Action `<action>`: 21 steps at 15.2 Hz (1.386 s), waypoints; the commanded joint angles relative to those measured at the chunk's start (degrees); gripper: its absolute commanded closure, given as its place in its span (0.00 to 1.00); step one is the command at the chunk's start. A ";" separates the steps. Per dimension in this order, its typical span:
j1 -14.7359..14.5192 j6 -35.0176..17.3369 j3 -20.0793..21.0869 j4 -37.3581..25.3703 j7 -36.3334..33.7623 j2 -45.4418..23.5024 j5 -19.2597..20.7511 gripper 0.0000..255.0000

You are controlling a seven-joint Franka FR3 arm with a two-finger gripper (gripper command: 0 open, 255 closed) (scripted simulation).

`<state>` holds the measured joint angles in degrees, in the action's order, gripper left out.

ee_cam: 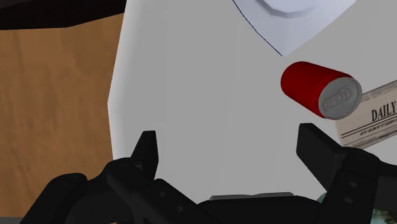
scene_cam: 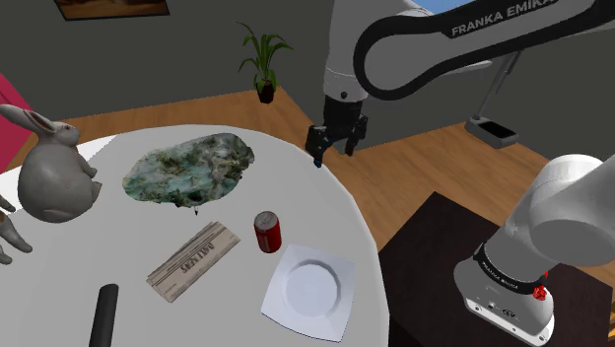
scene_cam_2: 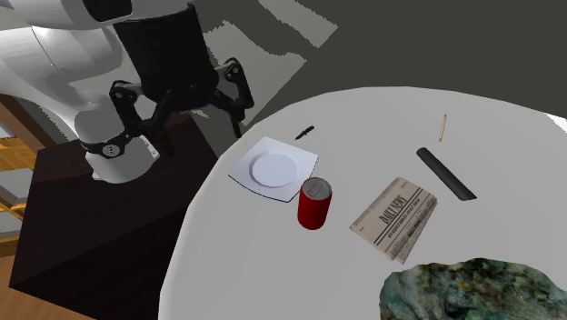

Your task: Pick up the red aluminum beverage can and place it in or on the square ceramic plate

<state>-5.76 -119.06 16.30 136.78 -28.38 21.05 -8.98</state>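
A red metal beverage can with a silver top (scene_cam: 267, 232) stands upright on the round white table (scene_cam: 296, 187), just beside a corner of the square white plate (scene_cam: 309, 291) but not on it. A folded newspaper (scene_cam: 194, 259) lies near the can's other side. Farther off sit a mottled green slab of stone (scene_cam: 189, 170) and a grey rabbit figure (scene_cam: 56, 173). The arm's all-black two-finger gripper (scene_cam: 335, 146) hangs above the table's edge, well apart from the can, its fingers spread wide with nothing between them. The task appears barely begun: the can is not yet grasped, and the reach, the closing of the fingers, the lift and the setting down on the plate all remain.
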 commanded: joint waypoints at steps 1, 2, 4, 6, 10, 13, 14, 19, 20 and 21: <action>-0.26 -2.47 2.00 -1.01 -2.67 -3.63 0.60 0.00; -0.37 -3.53 2.97 -1.86 -4.11 -5.64 1.14 0.00; -0.54 -5.48 4.82 -3.77 -7.11 -9.82 2.57 0.00; -0.83 -7.19 6.43 -5.98 -10.32 -14.19 4.49 0.00; -2.03 -9.69 8.69 -11.30 -17.19 -23.39 9.59 0.00; -3.81 -10.65 9.27 -16.12 -22.31 -30.52 13.97 0.00; -4.59 -10.79 9.23 -17.88 -23.91 -32.90 15.40 0.00; -6.79 -12.09 8.49 -21.39 -27.35 -38.76 18.74 0.00; -6.89 -12.72 8.35 -21.20 -27.56 -39.25 19.05 0.00; -7.00 -13.34 8.21 -21.03 -27.76 -39.75 19.37 0.00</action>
<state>-12.64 -131.87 24.64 115.71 -55.91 -18.17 10.06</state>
